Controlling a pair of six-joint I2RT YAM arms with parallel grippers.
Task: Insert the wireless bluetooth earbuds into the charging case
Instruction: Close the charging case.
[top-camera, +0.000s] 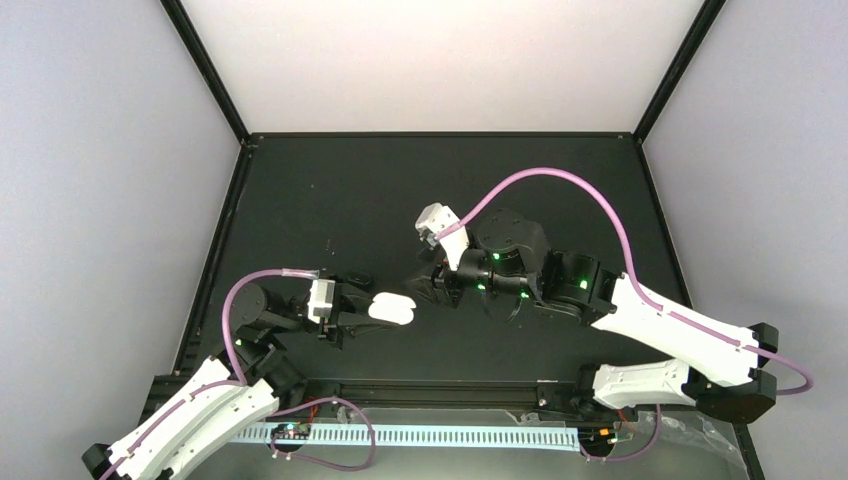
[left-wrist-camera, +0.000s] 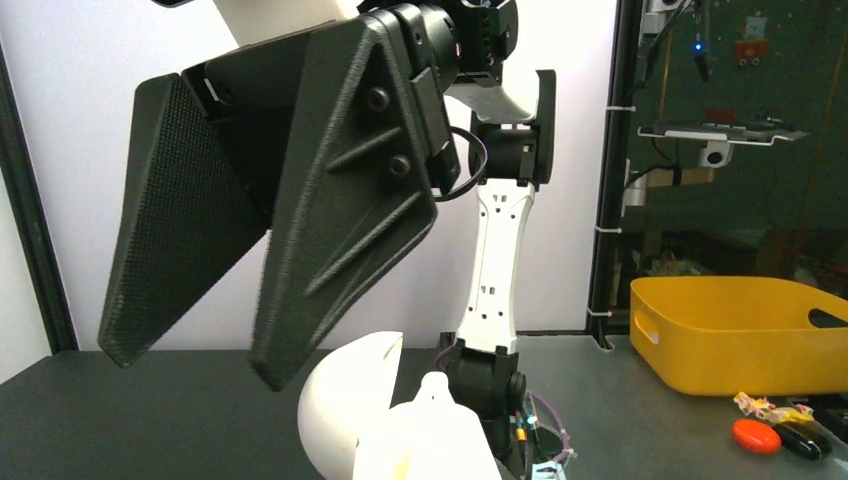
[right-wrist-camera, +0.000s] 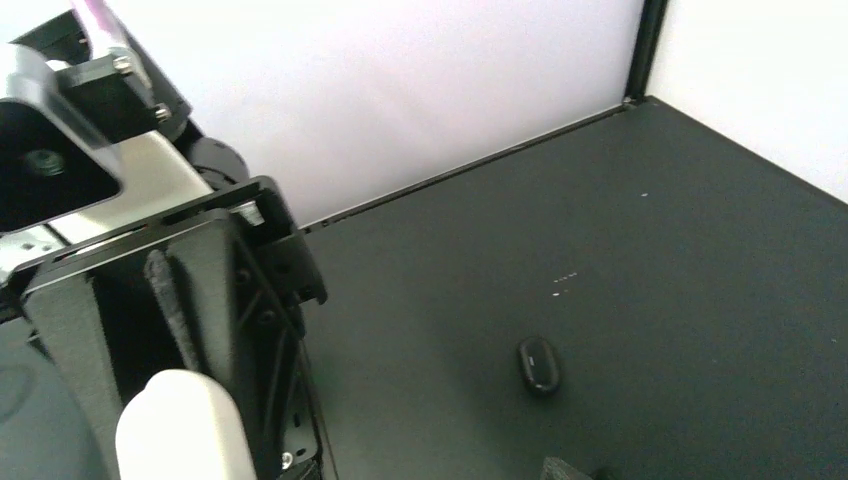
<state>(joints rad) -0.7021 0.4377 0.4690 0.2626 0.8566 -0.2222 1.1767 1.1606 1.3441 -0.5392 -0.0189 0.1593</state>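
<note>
The white pill-shaped plastic charging case (top-camera: 392, 308) is at the near left of the dark table (top-camera: 560, 200). It is held at the tips of the left gripper (top-camera: 368, 314), whose fingers are closed on it. In the left wrist view it appears open. A smooth, rounded lid shell stands tilted up beside the lower half. A small white nub rises from that half, but it is not clear whether this is a seated earbud. A small glossy black oval piece (right-wrist-camera: 538, 362) lies flat on the table, slightly left of the case and farther from the arms, not touching it. It could be an earbud or a second case.
</note>
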